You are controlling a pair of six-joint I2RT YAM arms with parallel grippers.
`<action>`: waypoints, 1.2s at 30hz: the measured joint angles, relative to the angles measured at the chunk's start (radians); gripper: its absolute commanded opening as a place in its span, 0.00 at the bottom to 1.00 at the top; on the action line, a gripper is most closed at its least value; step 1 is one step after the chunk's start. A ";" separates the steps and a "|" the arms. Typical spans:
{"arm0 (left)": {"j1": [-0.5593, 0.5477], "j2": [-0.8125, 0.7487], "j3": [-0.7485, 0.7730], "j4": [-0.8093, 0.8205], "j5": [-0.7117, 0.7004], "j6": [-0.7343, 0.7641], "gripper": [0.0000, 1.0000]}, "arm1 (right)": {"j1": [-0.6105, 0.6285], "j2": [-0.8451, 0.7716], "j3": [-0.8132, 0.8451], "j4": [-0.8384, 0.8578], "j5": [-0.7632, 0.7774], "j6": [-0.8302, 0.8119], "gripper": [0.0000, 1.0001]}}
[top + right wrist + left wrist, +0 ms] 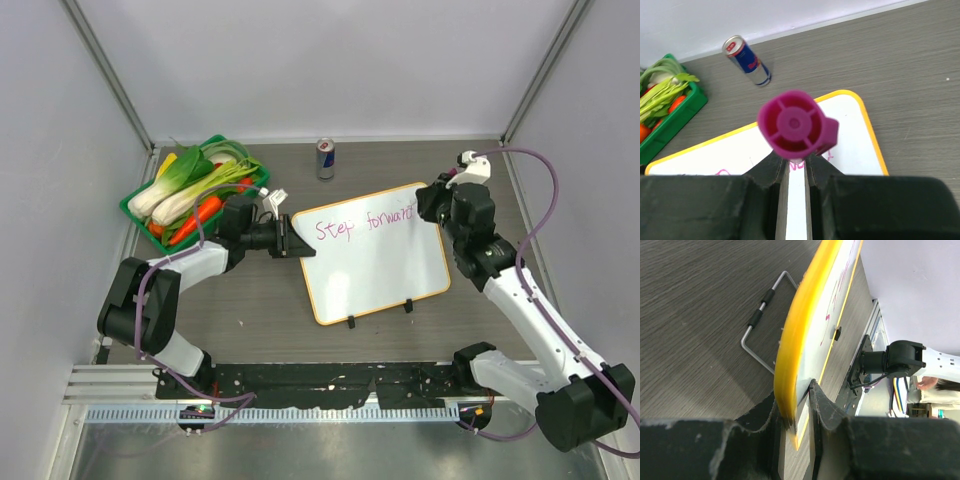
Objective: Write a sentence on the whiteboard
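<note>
The whiteboard (375,262) lies mid-table with an orange rim and two black clips on its near edge. Pink writing (365,222) along its top reads "Step forward"; no second line shows. My left gripper (293,238) is shut on the board's left edge; the left wrist view shows the yellow rim (795,335) pinched between the fingers. My right gripper (436,205) is shut on a magenta marker (796,125), held nearly level with its tip towards the board's top right corner by the last letters. In the right wrist view the marker's cap end hides the tip.
A green basket (140,210) of vegetables stands at the back left, close to my left arm. A drink can (325,158) stands behind the board and also shows in the right wrist view (746,60). A wire stand (760,320) props the board.
</note>
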 measured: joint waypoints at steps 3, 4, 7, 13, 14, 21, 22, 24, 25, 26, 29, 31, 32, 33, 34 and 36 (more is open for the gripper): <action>-0.001 -0.005 0.000 -0.005 -0.002 0.005 0.00 | 0.000 -0.019 -0.016 0.005 -0.065 -0.002 0.01; -0.001 -0.010 0.000 -0.009 -0.006 0.008 0.00 | 0.000 -0.027 -0.024 0.005 -0.089 -0.002 0.02; -0.011 -0.034 -0.004 -0.020 -0.027 0.023 0.00 | 0.000 -0.055 -0.048 0.004 -0.145 -0.003 0.01; -0.029 -0.080 -0.029 -0.021 -0.074 0.023 0.00 | 0.001 -0.134 -0.090 -0.007 -0.221 -0.002 0.01; -0.031 -0.080 -0.030 -0.019 -0.076 0.021 0.00 | 0.003 -0.148 -0.100 -0.006 -0.227 -0.002 0.01; -0.035 -0.068 -0.040 0.024 -0.079 -0.005 0.00 | 0.010 -0.245 -0.206 -0.009 -0.235 0.017 0.02; -0.035 -0.062 -0.043 0.038 -0.076 -0.012 0.00 | 0.012 -0.244 -0.211 -0.011 -0.236 0.019 0.01; -0.035 -0.058 -0.052 0.066 -0.073 -0.024 0.00 | 0.019 -0.238 -0.220 -0.011 -0.239 0.020 0.01; -0.035 -0.058 -0.057 0.076 -0.073 -0.026 0.00 | 0.023 -0.237 -0.222 -0.011 -0.240 0.020 0.02; -0.035 -0.058 -0.060 0.082 -0.073 -0.027 0.00 | 0.028 -0.237 -0.223 -0.011 -0.241 0.019 0.01; -0.035 -0.062 -0.064 0.087 -0.074 -0.024 0.00 | 0.053 -0.235 -0.223 0.002 -0.243 0.011 0.01; -0.037 -0.068 -0.066 0.087 -0.076 -0.020 0.00 | 0.079 -0.229 -0.223 0.014 -0.244 0.006 0.02; -0.039 -0.072 -0.068 0.088 -0.077 -0.018 0.00 | 0.093 -0.224 -0.223 0.021 -0.245 0.003 0.01; -0.040 -0.074 -0.070 0.089 -0.079 -0.016 0.00 | 0.117 -0.216 -0.223 0.032 -0.240 -0.002 0.02; -0.040 -0.077 -0.073 0.092 -0.080 -0.016 0.00 | 0.144 -0.205 -0.223 0.042 -0.237 -0.007 0.01; -0.042 -0.079 -0.076 0.098 -0.082 -0.015 0.00 | 0.204 -0.183 -0.223 0.063 -0.221 -0.014 0.01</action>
